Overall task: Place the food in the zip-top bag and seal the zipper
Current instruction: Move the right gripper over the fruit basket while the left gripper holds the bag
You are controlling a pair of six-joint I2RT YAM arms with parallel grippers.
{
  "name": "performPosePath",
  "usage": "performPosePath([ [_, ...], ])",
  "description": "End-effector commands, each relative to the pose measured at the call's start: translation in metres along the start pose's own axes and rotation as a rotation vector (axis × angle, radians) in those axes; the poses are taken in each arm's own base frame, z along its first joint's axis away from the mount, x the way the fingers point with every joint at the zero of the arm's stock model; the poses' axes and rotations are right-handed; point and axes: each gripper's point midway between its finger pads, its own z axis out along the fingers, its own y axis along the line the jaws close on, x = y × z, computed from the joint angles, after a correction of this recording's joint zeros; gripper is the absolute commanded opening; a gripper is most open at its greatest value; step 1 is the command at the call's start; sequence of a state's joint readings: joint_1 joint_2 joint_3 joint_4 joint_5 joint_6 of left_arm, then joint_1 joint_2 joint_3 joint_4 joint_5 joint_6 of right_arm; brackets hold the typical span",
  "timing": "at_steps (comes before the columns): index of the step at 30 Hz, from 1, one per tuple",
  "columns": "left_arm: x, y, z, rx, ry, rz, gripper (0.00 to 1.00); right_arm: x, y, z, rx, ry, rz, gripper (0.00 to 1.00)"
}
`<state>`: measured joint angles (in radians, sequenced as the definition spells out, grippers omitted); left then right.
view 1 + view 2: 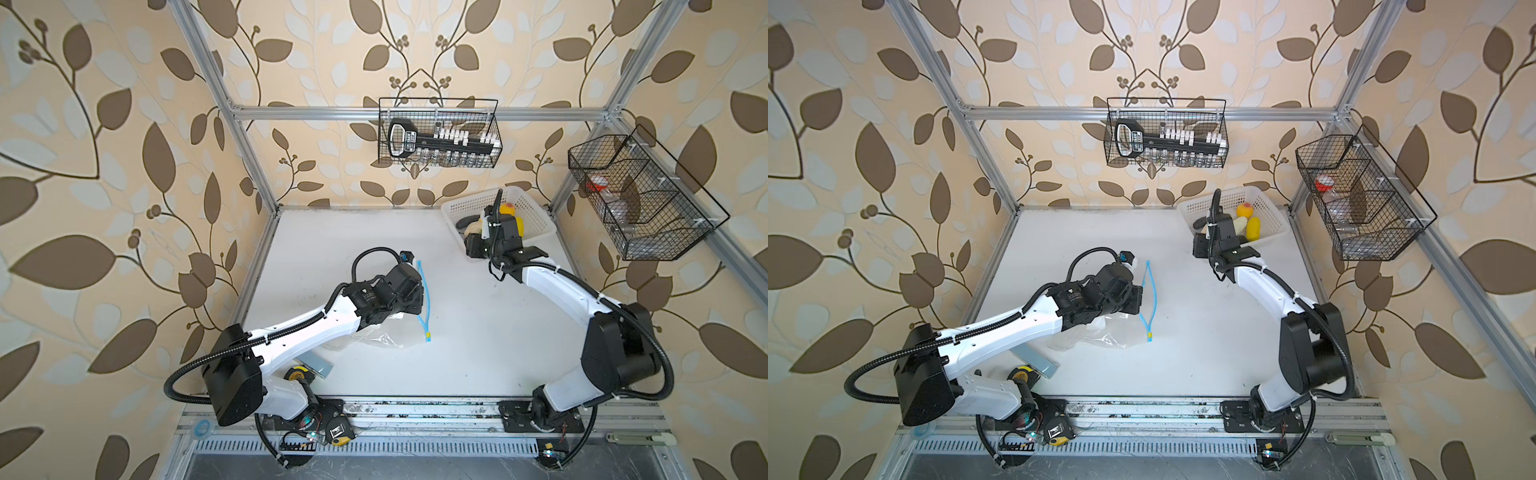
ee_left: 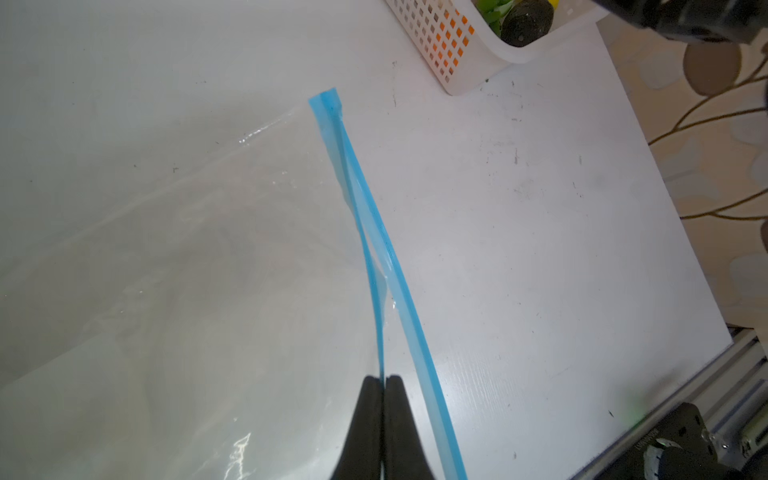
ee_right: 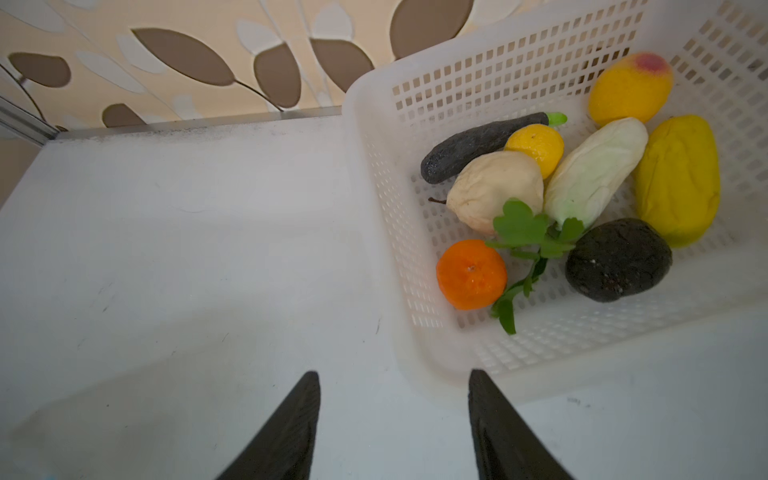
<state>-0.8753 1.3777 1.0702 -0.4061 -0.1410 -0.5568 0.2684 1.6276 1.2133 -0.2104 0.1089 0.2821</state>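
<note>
Left gripper (image 2: 383,380) pinches one lip of the zipper (image 2: 409,307), propping the zip-top bag (image 2: 187,270) open on the table (image 2: 540,208). Right gripper (image 3: 394,373), jaws apart and empty, hangs at the white basket (image 3: 374,124) rim. All food (image 3: 594,178) lies inside it; none bagged, sealing not begun.

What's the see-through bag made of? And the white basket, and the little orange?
The bag looks like thin clear plastic film: shiny glints, creases, the table showing through. Its blue zipper strip seems thicker, smoother plastic. The basket looks like stiff matte white plastic, moulded with rows of square holes. The orange is probably a toy, maybe foam or soft plastic: dull, even skin.
</note>
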Motion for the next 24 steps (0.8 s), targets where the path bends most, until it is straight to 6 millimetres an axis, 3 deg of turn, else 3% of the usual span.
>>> performPosePath([
  [1,-0.023,-0.010,-0.013,0.045,-0.059,-0.005,0.00,-0.001,-0.006,0.020,0.003,0.074,-0.074,0.60],
  [7,-0.021,-0.005,-0.013,0.036,-0.061,-0.009,0.00,0.008,0.003,0.046,-0.073,0.148,-0.101,0.63],
  [14,-0.018,-0.006,-0.010,0.040,-0.047,-0.008,0.00,0.031,0.015,0.064,-0.106,0.227,-0.139,0.58],
  [19,-0.018,-0.006,-0.011,0.043,-0.043,-0.007,0.00,0.045,0.019,0.075,-0.091,0.280,-0.162,0.45],
  [24,-0.019,-0.007,-0.013,0.048,-0.047,-0.006,0.00,0.043,0.026,0.075,-0.050,0.284,-0.177,0.30],
])
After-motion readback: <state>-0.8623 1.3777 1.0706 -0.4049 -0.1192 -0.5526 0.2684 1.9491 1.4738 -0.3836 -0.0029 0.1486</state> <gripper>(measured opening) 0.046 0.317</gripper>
